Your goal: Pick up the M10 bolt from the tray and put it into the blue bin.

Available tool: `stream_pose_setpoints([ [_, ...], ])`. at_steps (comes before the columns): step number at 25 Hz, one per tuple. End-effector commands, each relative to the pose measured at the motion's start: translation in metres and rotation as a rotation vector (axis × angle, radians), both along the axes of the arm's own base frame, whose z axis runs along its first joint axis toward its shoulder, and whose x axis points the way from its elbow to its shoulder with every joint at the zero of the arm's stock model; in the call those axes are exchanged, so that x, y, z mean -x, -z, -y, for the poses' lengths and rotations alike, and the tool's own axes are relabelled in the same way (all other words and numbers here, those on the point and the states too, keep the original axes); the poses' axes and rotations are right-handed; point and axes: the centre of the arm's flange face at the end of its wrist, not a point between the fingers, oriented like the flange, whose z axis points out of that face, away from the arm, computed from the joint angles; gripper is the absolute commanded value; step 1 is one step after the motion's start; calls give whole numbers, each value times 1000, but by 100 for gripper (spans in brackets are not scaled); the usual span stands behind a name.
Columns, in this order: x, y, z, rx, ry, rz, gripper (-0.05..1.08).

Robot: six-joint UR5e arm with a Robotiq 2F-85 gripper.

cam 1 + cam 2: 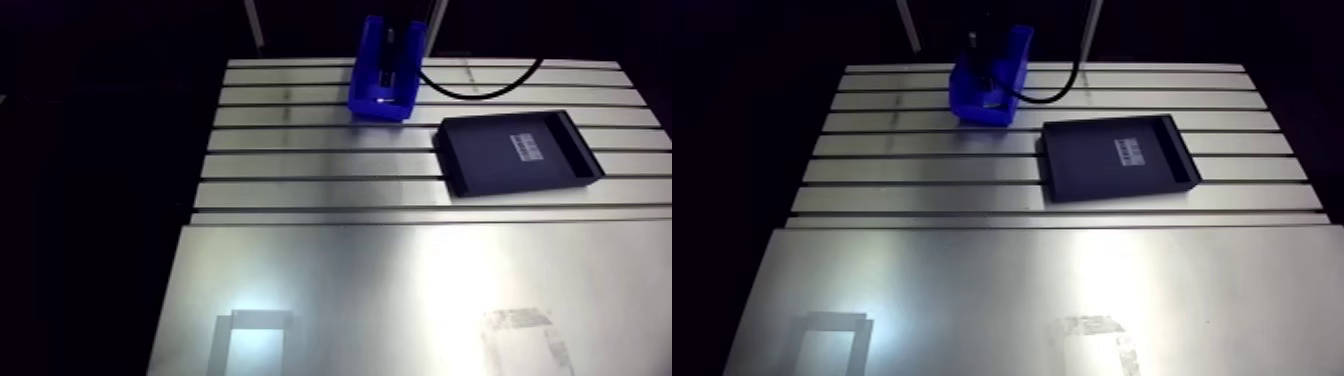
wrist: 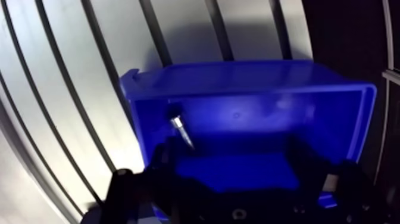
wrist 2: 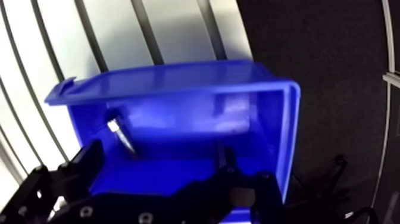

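Only wrist view shows bolt (image 2: 178, 127) in blue bin (image 2: 250, 77), pincer (image 2: 231, 154) spread apart, arm view shows tray (image 1: 480, 160)

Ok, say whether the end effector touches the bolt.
Cannot tell. The wrist view shows the bolt inside the blue bin, close beside an end effector finger; no clear gap.

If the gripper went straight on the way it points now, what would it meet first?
Probably the floor of the blue bin, under the open gripper; the bolt near one finger might come first, depth unclear.
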Motion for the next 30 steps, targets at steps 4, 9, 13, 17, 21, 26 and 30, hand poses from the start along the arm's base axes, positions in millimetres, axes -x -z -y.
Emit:
stream_pose_setpoints([
  [4,1,-42,0,1,34,-59,1],
  [9,-6,-71,0,-1,64,-53,1],
  [13,-18,-107,2,-2,134,-71,1],
  [17,-35,-152,2,-6,271,-92,1],
  [21,-54,-188,3,-18,417,-87,1],
  [26,-75,-228,2,-30,639,-79,1],
  [30,-95,-265,1,-42,769,-67,1],
])
